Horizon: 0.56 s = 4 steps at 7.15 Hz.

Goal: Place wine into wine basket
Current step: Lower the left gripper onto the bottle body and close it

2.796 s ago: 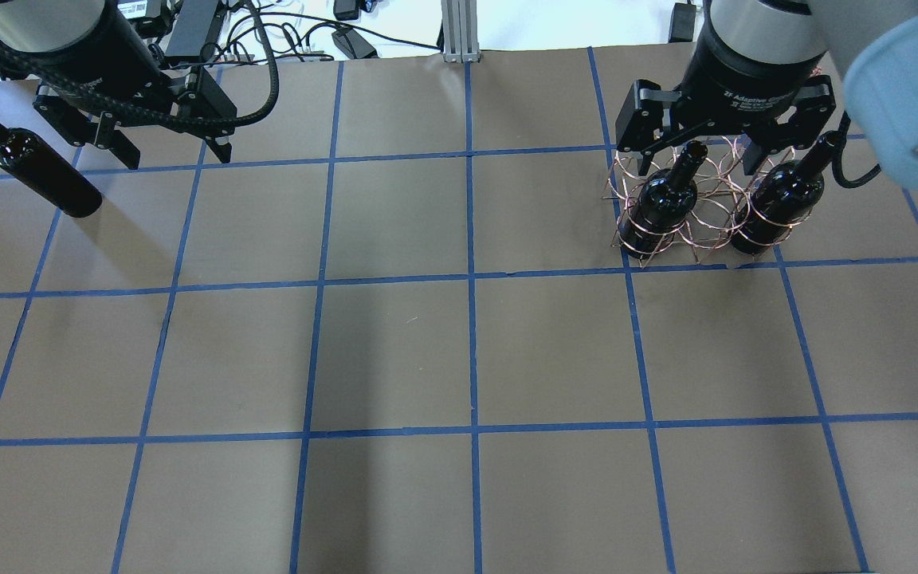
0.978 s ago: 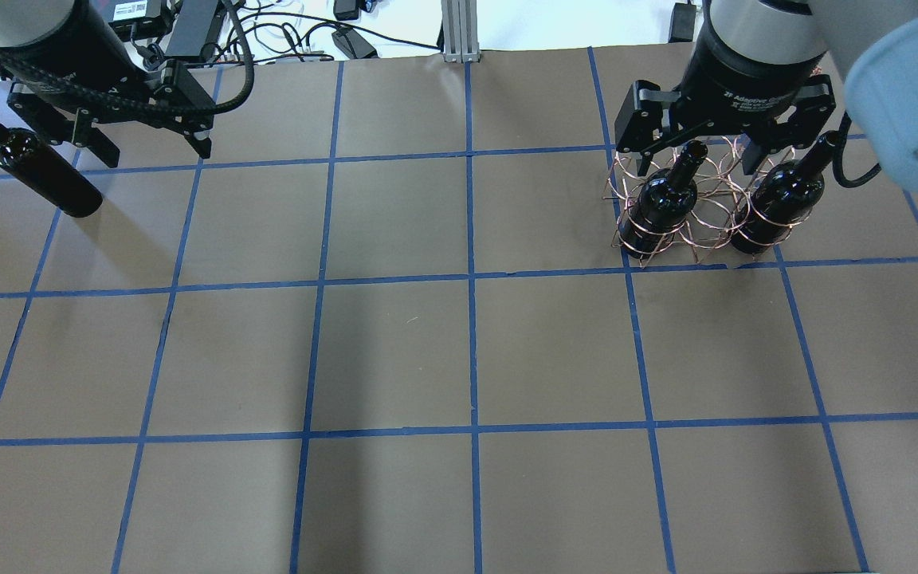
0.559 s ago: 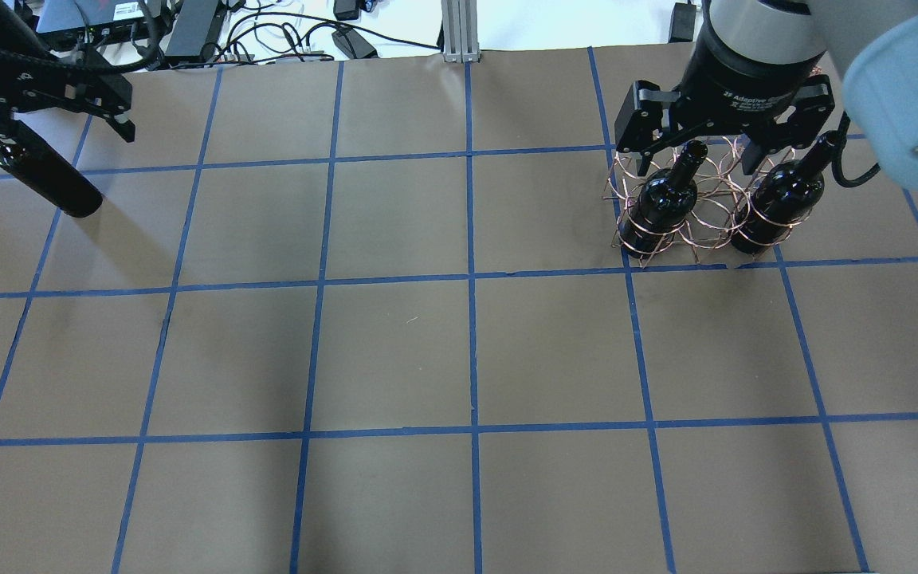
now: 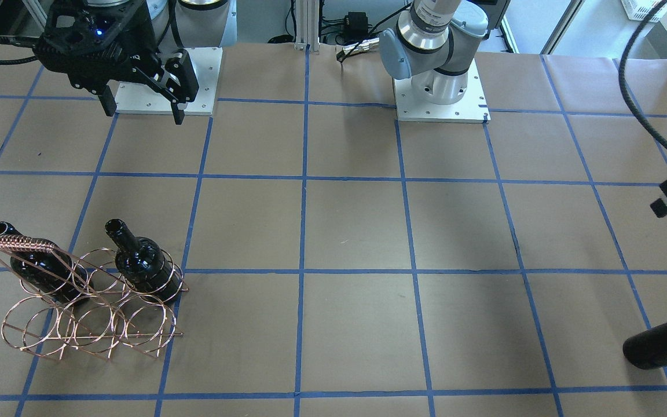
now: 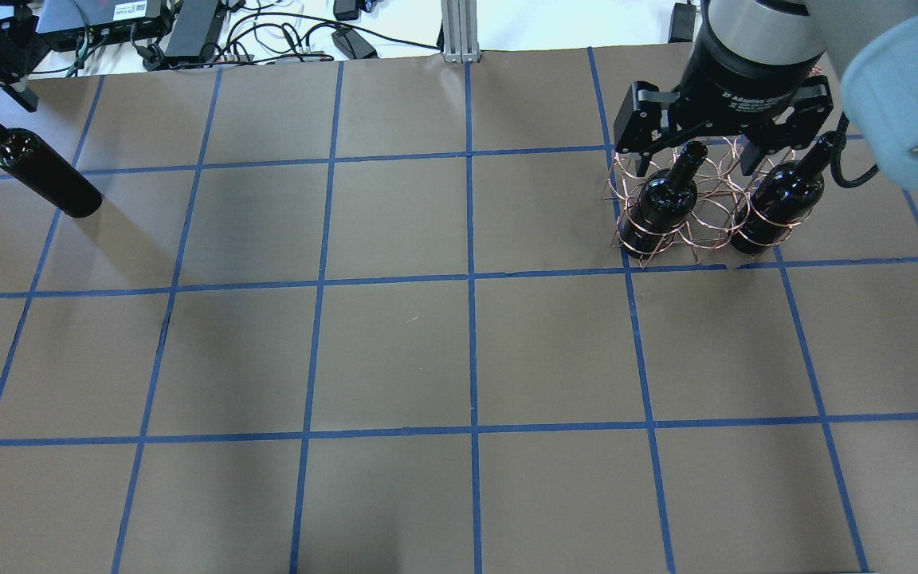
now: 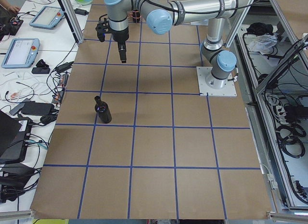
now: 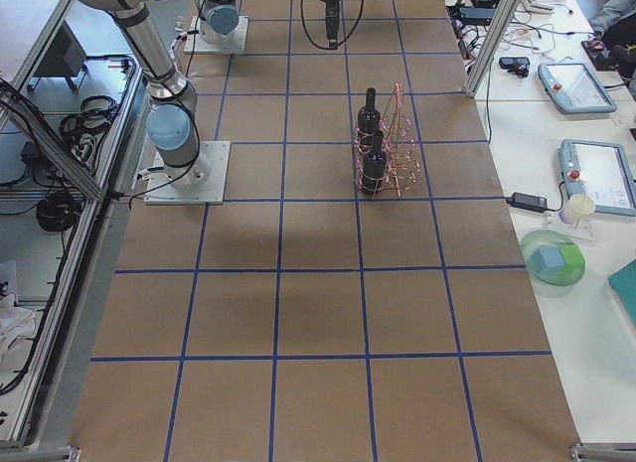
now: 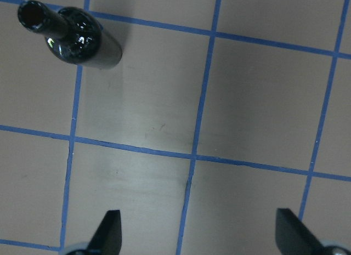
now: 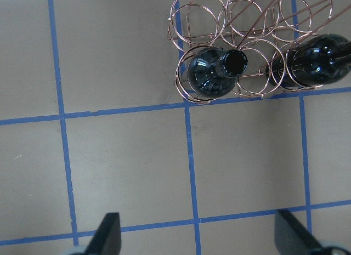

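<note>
The copper wire wine basket stands at the table's right with two black bottles upright in its end rings, one on the left and one on the right. The ring between them holds nothing. My right gripper hangs open and empty high above the basket. A third wine bottle stands upright alone at the far left. My left gripper is open and empty, well above the table, with that bottle off to one side.
Blue tape lines grid the brown paper table. Cables and power bricks lie past the far edge. Both arm bases sit on white plates at the robot's side. Tablets and clutter lie on a side bench.
My left gripper has moved from beside the lone bottle toward the far left corner, almost out of the overhead view. The right gripper, basket and bottles have not moved.
</note>
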Available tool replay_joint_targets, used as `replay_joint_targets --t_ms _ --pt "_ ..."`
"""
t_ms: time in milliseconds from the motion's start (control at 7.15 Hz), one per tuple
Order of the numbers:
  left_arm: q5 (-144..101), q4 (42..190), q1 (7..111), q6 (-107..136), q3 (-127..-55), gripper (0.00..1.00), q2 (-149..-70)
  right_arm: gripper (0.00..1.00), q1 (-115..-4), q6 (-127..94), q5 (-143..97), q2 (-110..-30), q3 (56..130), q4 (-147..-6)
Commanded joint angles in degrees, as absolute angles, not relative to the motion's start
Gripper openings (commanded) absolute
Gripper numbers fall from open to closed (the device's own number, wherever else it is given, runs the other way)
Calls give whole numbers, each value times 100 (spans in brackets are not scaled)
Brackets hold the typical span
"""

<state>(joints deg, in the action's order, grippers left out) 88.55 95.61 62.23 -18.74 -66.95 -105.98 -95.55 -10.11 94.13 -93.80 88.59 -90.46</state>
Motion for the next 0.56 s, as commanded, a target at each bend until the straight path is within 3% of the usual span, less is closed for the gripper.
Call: replay_joint_targets --t_ms 0,419 --pt "8894 9249 5794 -2677 -6241 100 -11143 100 -9554 -1011 9413 -9387 8859 -9044" --pt "8868 8826 5511 -2804 -6223 100 -11574 100 -9554 -1011 9413 -9387 8859 -9044"
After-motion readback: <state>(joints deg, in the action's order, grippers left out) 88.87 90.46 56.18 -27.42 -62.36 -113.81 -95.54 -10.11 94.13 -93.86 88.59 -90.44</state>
